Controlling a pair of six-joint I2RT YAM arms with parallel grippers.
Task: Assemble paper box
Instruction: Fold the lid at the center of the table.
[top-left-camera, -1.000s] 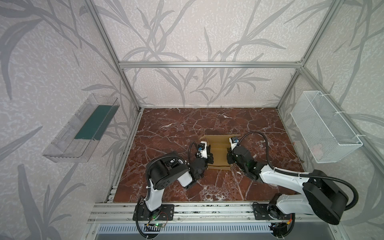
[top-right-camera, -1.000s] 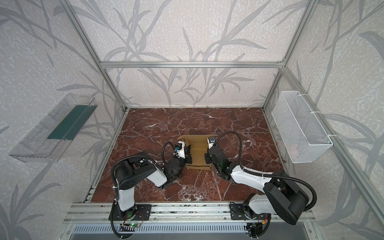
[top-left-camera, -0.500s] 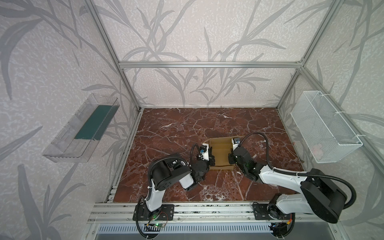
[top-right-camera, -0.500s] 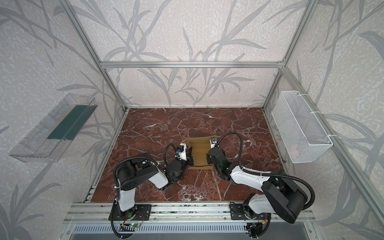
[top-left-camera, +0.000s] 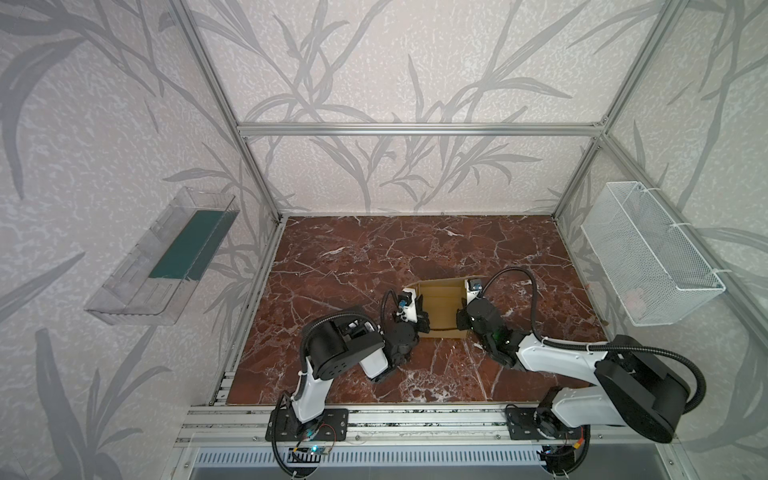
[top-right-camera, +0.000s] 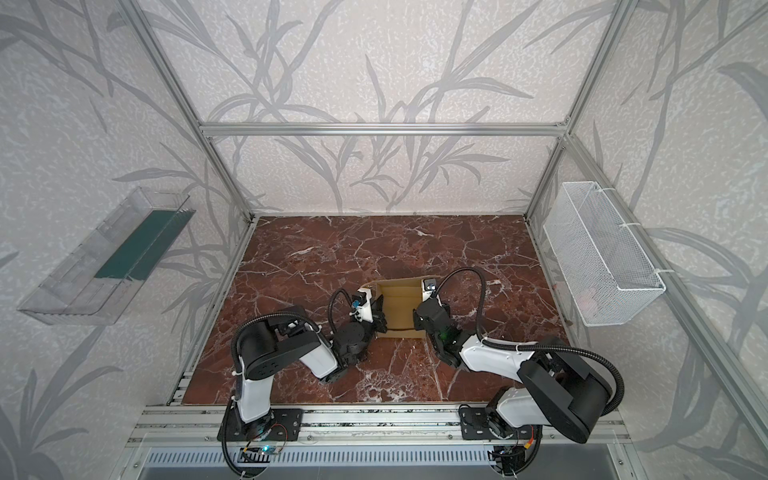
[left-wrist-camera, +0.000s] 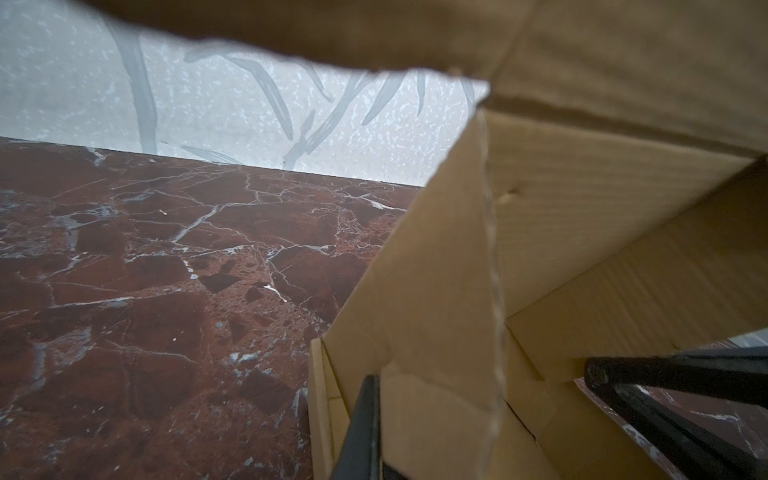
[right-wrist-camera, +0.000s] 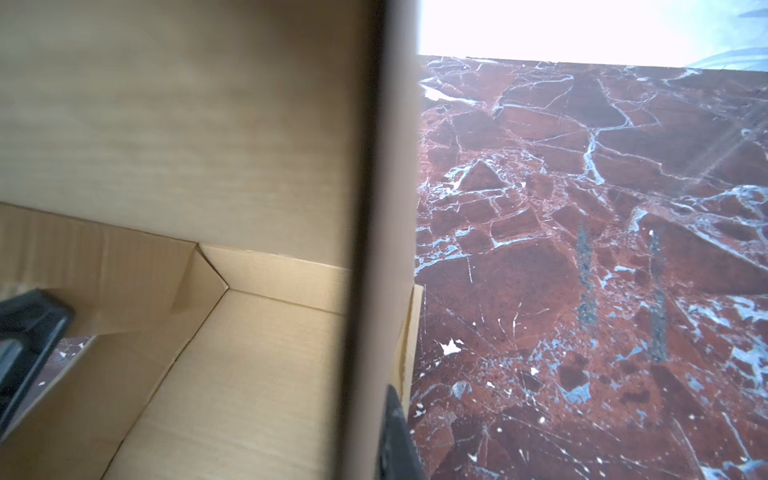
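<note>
The paper box (top-left-camera: 441, 307) is sitting on the table (top-left-camera: 353, 257), around the middle and slightly toward the near edge. The left gripper (top-left-camera: 423, 323) is sitting at the box's left wall and the right gripper (top-left-camera: 460, 321) at its right wall, with the box lying between them. The tray (top-left-camera: 137, 291) is hanging on the left wall and the basket (top-left-camera: 648, 253) on the right wall, both well apart from the box.

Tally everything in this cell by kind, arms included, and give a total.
Cardboard box: 1
Robot arms: 2
Clear plastic tray: 1
White wire basket: 1
Total: 5
Anything inside the basket is too faint to count.
</note>
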